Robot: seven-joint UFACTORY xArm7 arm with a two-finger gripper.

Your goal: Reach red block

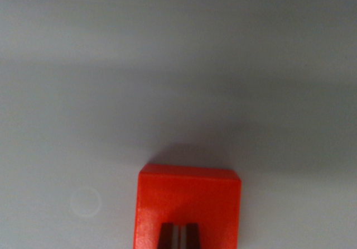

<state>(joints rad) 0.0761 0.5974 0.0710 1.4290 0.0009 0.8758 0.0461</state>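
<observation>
In the wrist view a red block [189,196] lies on a pale grey surface [167,65], at the bottom centre, cut off by the lower edge. My gripper [179,236] shows only as two dark fingertips [167,238] poking up from the bottom edge, in front of the block's top face. Just a thin light slit separates them, so the gripper looks shut with nothing held. I cannot tell whether the tips touch the block or hover just above it.
A faint ring mark [85,202] sits on the surface to the block's left. A soft shadow band crosses the surface beyond the block.
</observation>
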